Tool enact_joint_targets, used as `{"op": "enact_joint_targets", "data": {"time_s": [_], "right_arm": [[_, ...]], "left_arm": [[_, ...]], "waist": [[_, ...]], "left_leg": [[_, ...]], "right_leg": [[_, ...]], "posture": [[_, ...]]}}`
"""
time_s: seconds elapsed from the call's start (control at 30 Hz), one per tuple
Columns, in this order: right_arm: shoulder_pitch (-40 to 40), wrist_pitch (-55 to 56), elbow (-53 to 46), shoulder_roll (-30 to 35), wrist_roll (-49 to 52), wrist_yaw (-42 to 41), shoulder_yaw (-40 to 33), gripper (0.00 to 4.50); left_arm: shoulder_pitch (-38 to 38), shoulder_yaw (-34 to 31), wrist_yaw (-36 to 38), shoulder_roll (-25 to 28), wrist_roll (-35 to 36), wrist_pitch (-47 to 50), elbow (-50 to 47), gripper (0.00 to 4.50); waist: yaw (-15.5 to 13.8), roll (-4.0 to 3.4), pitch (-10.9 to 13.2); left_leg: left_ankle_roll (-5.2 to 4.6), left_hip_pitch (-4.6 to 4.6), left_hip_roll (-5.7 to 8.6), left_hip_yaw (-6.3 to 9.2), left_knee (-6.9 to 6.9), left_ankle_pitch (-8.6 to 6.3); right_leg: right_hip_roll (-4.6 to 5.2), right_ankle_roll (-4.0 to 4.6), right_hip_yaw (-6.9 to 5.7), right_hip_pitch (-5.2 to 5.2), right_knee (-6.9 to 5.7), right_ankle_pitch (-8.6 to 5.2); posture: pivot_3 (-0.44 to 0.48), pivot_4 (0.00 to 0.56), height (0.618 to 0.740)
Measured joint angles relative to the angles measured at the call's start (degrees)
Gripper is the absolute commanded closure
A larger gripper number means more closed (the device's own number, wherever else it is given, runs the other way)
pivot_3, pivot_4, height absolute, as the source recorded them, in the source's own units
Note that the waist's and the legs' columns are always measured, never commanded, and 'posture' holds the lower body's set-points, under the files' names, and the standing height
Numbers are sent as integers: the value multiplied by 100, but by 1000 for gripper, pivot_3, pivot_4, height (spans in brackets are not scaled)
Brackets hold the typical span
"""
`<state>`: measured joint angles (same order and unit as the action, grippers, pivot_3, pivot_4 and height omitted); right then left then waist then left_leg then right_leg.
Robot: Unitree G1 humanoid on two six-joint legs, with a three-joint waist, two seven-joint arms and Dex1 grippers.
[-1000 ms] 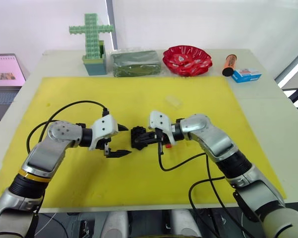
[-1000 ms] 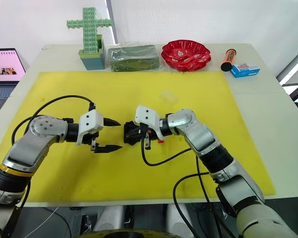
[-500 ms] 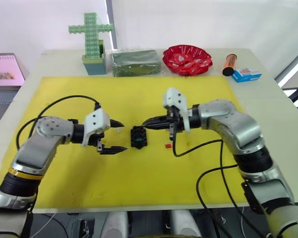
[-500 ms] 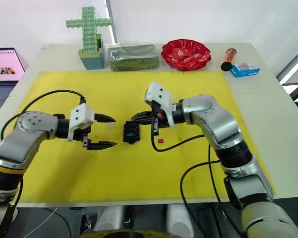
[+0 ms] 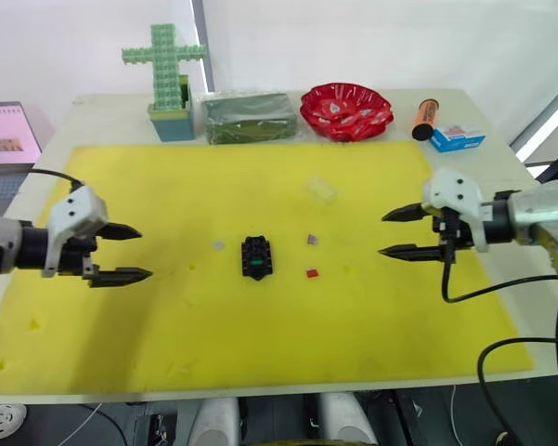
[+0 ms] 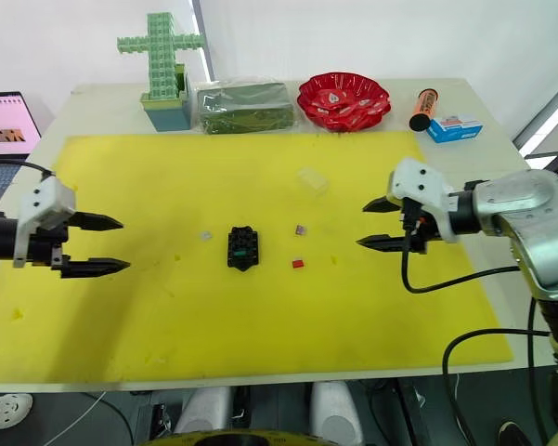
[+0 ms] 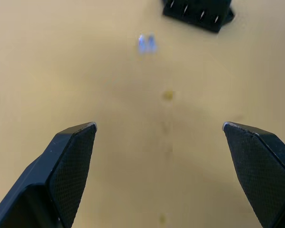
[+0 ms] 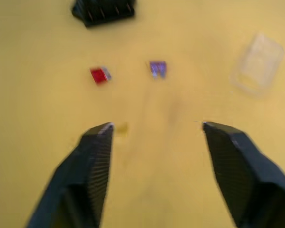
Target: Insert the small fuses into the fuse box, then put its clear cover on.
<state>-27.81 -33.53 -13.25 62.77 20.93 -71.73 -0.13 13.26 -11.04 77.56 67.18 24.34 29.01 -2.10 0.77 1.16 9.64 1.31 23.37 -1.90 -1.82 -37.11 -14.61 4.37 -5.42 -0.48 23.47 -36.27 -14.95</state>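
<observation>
The black ridged fuse box [image 5: 256, 256] sits mid-mat on the yellow mat [image 5: 260, 344], a green fuse seated inside. At three o'clock lie a red fuse [image 5: 312, 273] and a mauve fuse [image 5: 313, 239]; a grey fuse [image 5: 217, 245] at nine. The clear cover [image 5: 322, 190] rests at one o'clock. Left gripper [image 5: 130, 253] and right gripper [image 5: 395, 232] hover wide apart, fingers spread, empty.

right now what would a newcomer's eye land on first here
Probably the two open grippers, the left gripper and right gripper, held wide apart over the yellow mat. Between them lies the black fuse box, with a red fuse beside it.
</observation>
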Motion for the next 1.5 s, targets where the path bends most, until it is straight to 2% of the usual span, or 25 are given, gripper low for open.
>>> {"op": "enact_joint_targets", "data": {"time_s": [0.03, 0.3, 0.47, 0.63, 0.8, 0.9, 1.07, 1.23, 1.5], "right_arm": [[55, 77, 8, 40, -9, -1, -66, 15], [283, 406, 232, 142, -141, 47, -235, 15], [-67, 235, 185, -61, -54, 163, -165, 15], [-821, -620, -189, -807, 370, 516, 171, 15], [-1510, -1187, -549, -1470, 464, 1077, 615, 15], [-1693, -1355, -600, -1687, 412, 1244, 912, 0], [-1905, -1407, -803, -1723, 413, 1206, 1230, 0], [-1988, -1322, -802, -1822, 338, 1181, 1420, 0], [-1997, -1196, -790, -1878, 233, 1146, 1517, 0]], "left_arm": [[-29, -52, 8, 15, -4, -76, 48, 0], [-151, -131, -20, 2, -51, -235, 323, 0], [158, 108, -33, -257, 32, -43, 324, 0], [704, 291, -342, -965, 802, 1476, 160, 0], [1118, 360, -1165, -1851, 1551, 3356, 217, 0], [1320, 289, -1614, -2151, 1790, 4081, 429, 605], [1496, -62, -2226, -2476, 2066, 4951, 810, 2364], [1621, -325, -2665, -2782, 2227, 5435, 1082, 2364], [1685, -577, -3169, -3096, 2249, 5554, 1299, 2364]], "waist": [[-9, 0, 0], [-12, 0, 0], [-11, 0, 0], [-8, 0, 0], [-10, 5, -1], [-15, 5, -1], [-5, 5, -1], [-18, 7, -2], [-12, 8, -2]], "left_leg": [[0, 0, 0, -1, 0, 0], [0, 2, 3, -9, -1, 0], [0, 1, 3, -9, -2, 0], [0, 2, 4, -1, -6, 0], [0, 4, 7, 13, -12, 0], [0, 5, 8, 18, -14, 0], [0, 4, 8, 26, -13, 0], [1, 3, 9, 26, -15, 1], [2, 3, 10, 25, -14, 2]], "right_leg": [[2, 1, 0, -1, 0, 0], [10, -1, 2, 0, 2, 0], [9, -2, 2, -1, 1, 1], [7, -5, 3, -1, -6, 3], [6, -8, 1, -4, -10, 3], [5, -9, 1, -3, -12, 3], [5, -9, 1, -4, -12, 4], [6, -9, 0, -5, -13, 4], [7, -8, 1, -5, -12, 4]], "posture": [[0, 150, 740], [0, 150, 740], [0, 150, 740], [0, 150, 740], [0, 150, 740], [0, 150, 740], [0, 150, 740], [0, 150, 740], [0, 150, 740]]}}
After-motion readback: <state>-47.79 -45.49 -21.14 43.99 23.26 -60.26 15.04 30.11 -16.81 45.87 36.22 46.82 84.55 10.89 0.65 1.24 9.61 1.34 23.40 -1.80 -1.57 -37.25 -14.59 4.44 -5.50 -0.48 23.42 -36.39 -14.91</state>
